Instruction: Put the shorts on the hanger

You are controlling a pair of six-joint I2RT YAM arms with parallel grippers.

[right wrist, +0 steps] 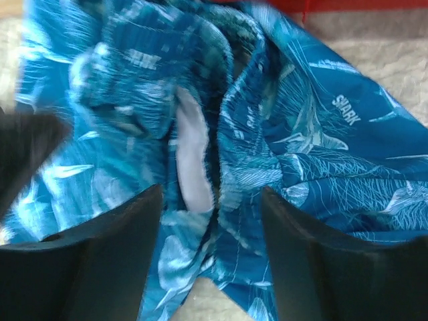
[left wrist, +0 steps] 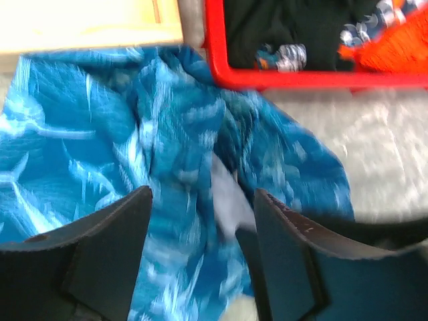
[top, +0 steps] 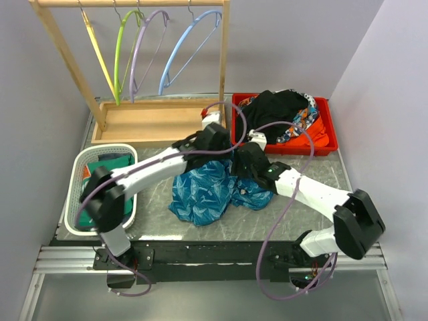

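The shiny blue shorts (top: 206, 190) lie crumpled on the table in the middle of the top view. They fill the left wrist view (left wrist: 100, 134) and the right wrist view (right wrist: 314, 154), with a white inner patch (right wrist: 190, 164) showing. My left gripper (top: 215, 146) hovers over the shorts' far edge, jaws open and empty (left wrist: 202, 200). My right gripper (top: 242, 167) hovers over their right part, jaws open and empty (right wrist: 212, 197). The light-blue hanger (top: 190, 47) hangs by its hook at the right end of the wooden rack.
A red bin (top: 329, 146) with a black garment and orange clothes stands at the back right, and shows in the left wrist view (left wrist: 214, 47). A white basket (top: 75, 175) with green cloth sits on the left. The rack (top: 224, 60) also holds lavender (top: 148, 47), lime-green (top: 122, 47) and yellow hangers.
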